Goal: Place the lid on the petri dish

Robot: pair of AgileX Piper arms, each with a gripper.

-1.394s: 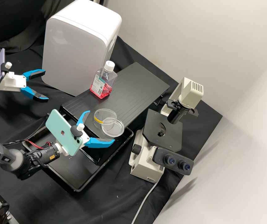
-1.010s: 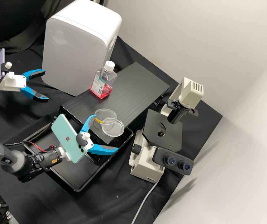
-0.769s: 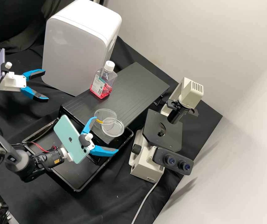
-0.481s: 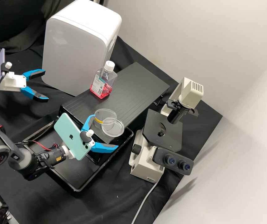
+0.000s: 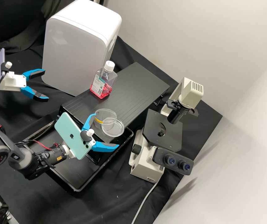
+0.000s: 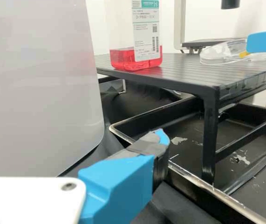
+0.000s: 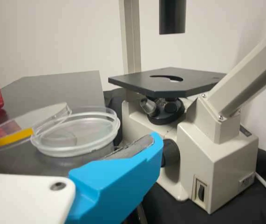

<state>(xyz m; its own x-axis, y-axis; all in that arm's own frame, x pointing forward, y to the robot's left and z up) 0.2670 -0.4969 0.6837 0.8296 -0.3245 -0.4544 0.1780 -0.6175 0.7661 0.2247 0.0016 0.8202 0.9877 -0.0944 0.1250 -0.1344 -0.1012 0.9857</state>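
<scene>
High view: my right jaws stand wide apart and empty, just short of the dish (image 5: 113, 128) on the rack (image 5: 139, 84). The lid (image 5: 101, 114) leans on its rim, just ahead of them. I judge this the approach; next, clamp the lid's edge gently. Left jaws hang apart, well away.

Left hand (image 5: 46, 85) spread wide, right hand (image 5: 106, 130) spread wide, arms well apart

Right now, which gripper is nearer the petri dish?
Right. The right gripper is open just in front of the petri dish; the left gripper is far off, beside the white box.
</scene>
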